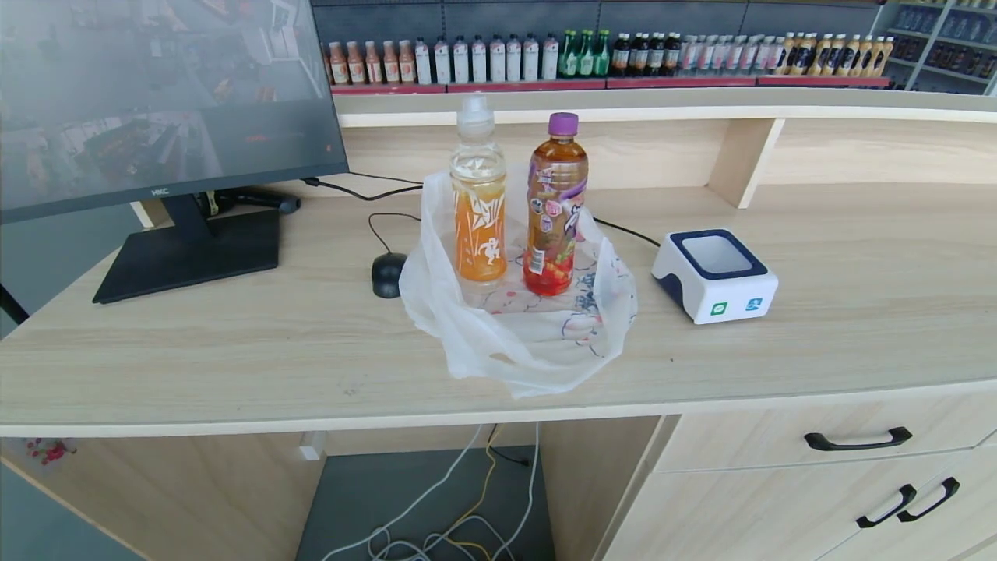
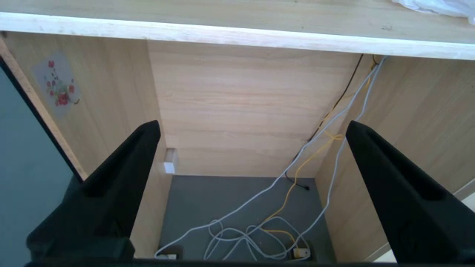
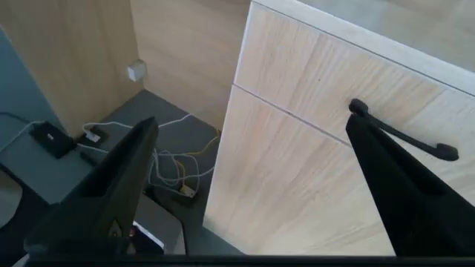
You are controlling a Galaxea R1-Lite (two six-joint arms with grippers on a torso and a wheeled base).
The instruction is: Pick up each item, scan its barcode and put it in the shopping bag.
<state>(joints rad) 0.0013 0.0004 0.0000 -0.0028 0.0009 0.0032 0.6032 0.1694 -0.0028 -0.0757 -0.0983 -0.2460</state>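
Note:
Two bottles stand upright inside a white plastic shopping bag (image 1: 530, 339) on the wooden counter. One is an orange drink with a clear cap (image 1: 478, 206). The other is a red tea bottle with a purple cap (image 1: 554, 206), just to its right. A white and navy barcode scanner (image 1: 714, 275) sits on the counter right of the bag. My left gripper (image 2: 249, 159) hangs open below the counter's front edge, facing the knee-hole with its cables. My right gripper (image 3: 249, 159) is open too, low down in front of the drawer fronts (image 3: 312, 148).
A monitor (image 1: 163, 101) on a black stand fills the counter's left, with a black mouse (image 1: 387, 274) beside the bag. A raised shelf runs along the back. Drawers with black handles (image 1: 857, 441) lie under the right side; loose cables (image 1: 459, 522) hang in the knee-hole.

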